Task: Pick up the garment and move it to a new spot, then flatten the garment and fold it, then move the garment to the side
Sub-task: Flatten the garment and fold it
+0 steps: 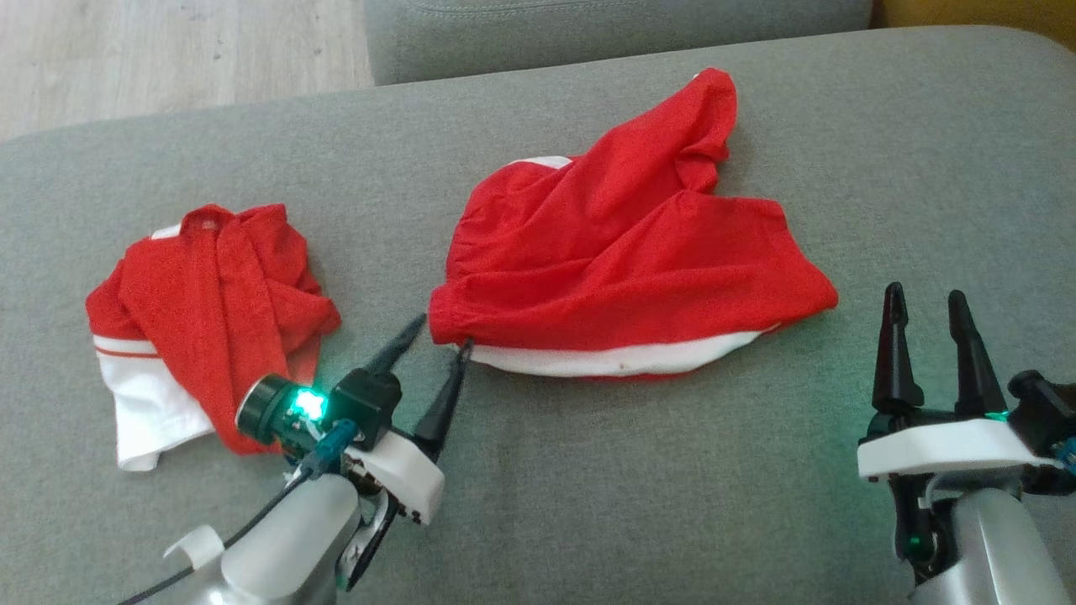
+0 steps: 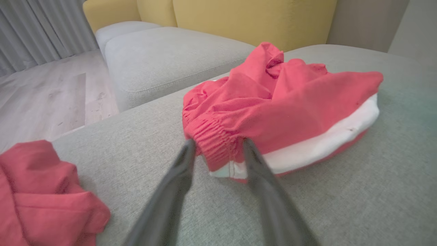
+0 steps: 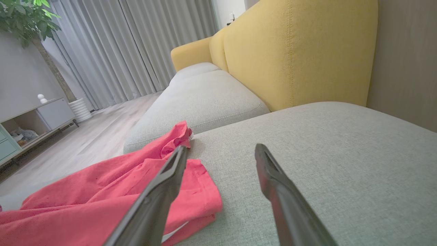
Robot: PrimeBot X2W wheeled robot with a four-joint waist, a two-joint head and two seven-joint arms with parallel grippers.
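The garment [image 1: 622, 252] is red with a white hem and lies crumpled in the middle of the grey sofa cushion [image 1: 588, 487]. My left gripper [image 1: 439, 334] is at its near-left corner. In the left wrist view the two fingers of this gripper [image 2: 218, 147] stand apart, with the garment's [image 2: 290, 102] gathered elastic corner between the tips, not pinched. My right gripper [image 1: 925, 294] is open over bare cushion, just right of the garment's right end. The right wrist view shows that gripper [image 3: 220, 148] with nothing between its fingers and the garment [image 3: 102, 201] to its left.
A second red and white garment [image 1: 210, 302] lies bunched at the cushion's left, close to my left wrist, and shows in the left wrist view [image 2: 34, 191]. Another grey cushion [image 1: 588, 25] lies beyond, wooden floor [image 1: 168, 50] at far left, a yellow backrest [image 3: 297, 51] behind.
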